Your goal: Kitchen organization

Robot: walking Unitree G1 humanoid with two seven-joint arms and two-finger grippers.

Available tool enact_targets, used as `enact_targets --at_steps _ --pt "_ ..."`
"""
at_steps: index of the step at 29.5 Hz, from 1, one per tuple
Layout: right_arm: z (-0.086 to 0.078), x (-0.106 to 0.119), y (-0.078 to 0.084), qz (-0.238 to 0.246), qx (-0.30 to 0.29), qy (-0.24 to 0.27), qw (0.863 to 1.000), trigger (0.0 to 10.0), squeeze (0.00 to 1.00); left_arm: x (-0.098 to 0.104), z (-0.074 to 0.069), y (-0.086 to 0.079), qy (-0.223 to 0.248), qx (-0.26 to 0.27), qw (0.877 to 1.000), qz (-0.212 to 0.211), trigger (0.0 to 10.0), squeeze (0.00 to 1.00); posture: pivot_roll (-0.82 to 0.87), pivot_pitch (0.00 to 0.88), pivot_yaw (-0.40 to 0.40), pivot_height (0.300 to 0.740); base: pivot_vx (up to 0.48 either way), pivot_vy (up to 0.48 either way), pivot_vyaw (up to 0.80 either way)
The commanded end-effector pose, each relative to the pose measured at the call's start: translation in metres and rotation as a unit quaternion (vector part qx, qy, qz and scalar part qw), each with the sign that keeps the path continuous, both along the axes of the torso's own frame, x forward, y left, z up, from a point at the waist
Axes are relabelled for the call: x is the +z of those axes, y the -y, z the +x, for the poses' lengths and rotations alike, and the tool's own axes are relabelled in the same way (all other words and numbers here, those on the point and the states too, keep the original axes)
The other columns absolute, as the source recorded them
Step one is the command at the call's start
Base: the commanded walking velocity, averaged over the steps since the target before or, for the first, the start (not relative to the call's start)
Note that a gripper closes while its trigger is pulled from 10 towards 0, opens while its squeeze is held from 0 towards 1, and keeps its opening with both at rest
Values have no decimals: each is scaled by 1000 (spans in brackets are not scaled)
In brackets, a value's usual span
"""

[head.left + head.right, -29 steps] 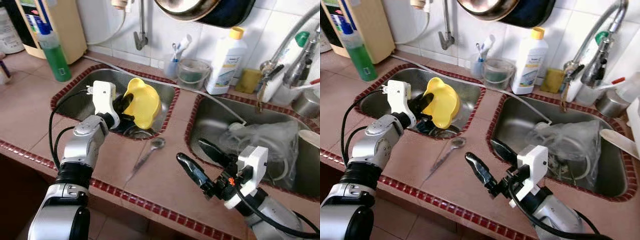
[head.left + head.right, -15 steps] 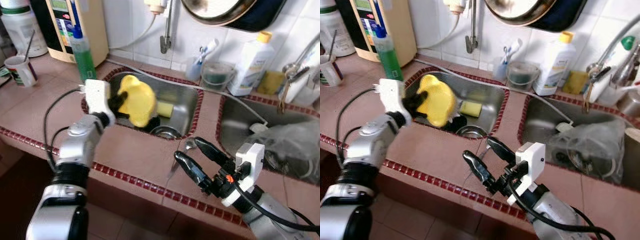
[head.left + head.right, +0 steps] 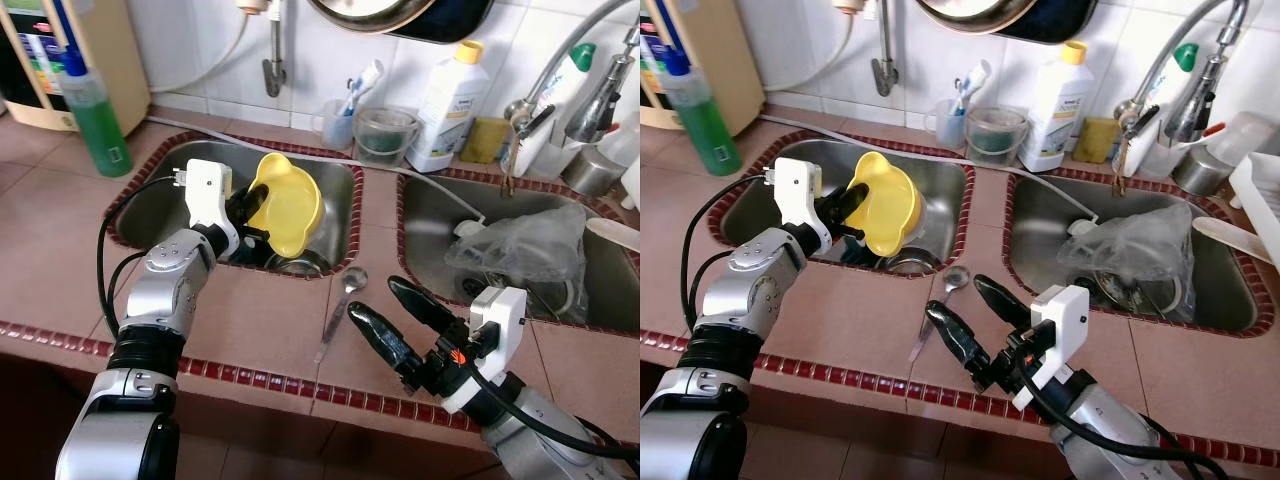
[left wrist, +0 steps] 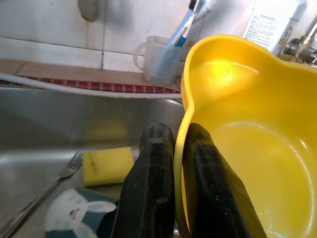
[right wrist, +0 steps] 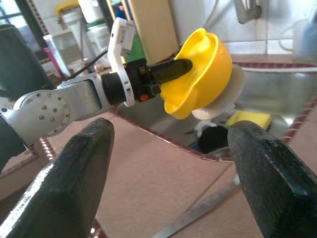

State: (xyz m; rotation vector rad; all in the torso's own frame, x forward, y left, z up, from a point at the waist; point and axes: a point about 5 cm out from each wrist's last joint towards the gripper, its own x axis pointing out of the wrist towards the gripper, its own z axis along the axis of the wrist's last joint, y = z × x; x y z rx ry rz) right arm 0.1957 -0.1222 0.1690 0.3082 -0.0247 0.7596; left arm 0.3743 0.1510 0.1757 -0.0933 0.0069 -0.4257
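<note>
so the yellow bowl (image 3: pixel 287 205) is bright plastic with a wavy rim, and it is tipped on its side with its open face away from the wall. the left claw (image 3: pixel 250 208) pinches the bowl's rim, one black finger (image 4: pixel 151 188) outside and one inside, right over the left sink (image 3: pixel 150 205). the left arm is bent at the elbow and reaches forward from the counter edge. under that claw lie a yellow sponge (image 4: pixel 107 167) and a fork (image 4: pixel 39 196) in the sink. the right claw (image 3: pixel 398 318) hangs over the tiled counter (image 3: pixel 250 320) with its two fingers spread wide and nothing between them. a spoon (image 3: pixel 338 300) lies on the counter just beside it, toward the bowl. the right arm comes up low from the front edge.
</note>
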Motion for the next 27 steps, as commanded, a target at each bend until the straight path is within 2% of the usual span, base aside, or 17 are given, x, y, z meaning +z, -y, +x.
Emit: enact_targets --at_steps 1,7,27 --pt "1 1 2 -3 -1 0 1000 10000 0 6 0 2 13 -11 1000 1 10000 0 -88 61 -61 740 0 0 -769" --pt "2 1 3 -3 -1 3 1000 10000 0 6 -1 1 14 -12 1000 -3 10000 0 -85 59 -64 740 0 0 -767" --pt "1 2 0 -8 9 14 1000 10000 0 7 -1 1 12 -16 1000 -2 10000 0 -77 46 -66 740 0 0 0"
